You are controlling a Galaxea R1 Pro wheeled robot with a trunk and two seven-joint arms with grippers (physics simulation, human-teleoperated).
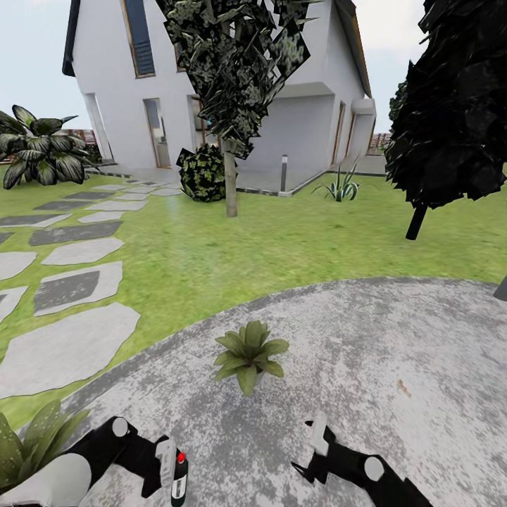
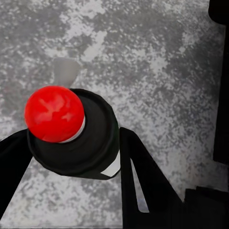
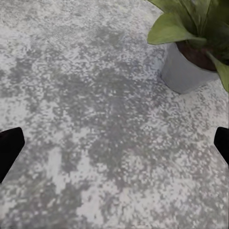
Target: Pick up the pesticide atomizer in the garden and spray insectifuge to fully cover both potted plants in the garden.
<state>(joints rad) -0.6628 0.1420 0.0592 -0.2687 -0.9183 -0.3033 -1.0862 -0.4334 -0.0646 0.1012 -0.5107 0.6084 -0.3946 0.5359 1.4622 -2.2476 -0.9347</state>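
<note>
The left claw point(image 1: 169, 468) pinches the pesticide atomizer point(image 1: 179, 480), a dark bottle with a red ball top, upright between its fingers point(image 2: 143, 176) low over the round grey patio point(image 1: 394, 352). The right claw point(image 1: 315, 451) hangs spread over the paving, holding nothing. One potted plant point(image 1: 248, 354) stands on the patio ahead, between the two arms; its grey pot point(image 3: 183, 71) shows in the right wrist view. The second potted plant point(image 1: 28, 440) sits at the robot's left, beside the left arm. Lawn point(image 1: 282, 239) and stepping stones point(image 1: 77, 285) lie beyond.

A round grey mottled patio point(image 1: 394, 366) is lying in the lawn point(image 1: 282, 243), carrying one potted plant point(image 1: 249, 354) near its middle. Another plant point(image 1: 32, 440) is sitting at its left edge.
</note>
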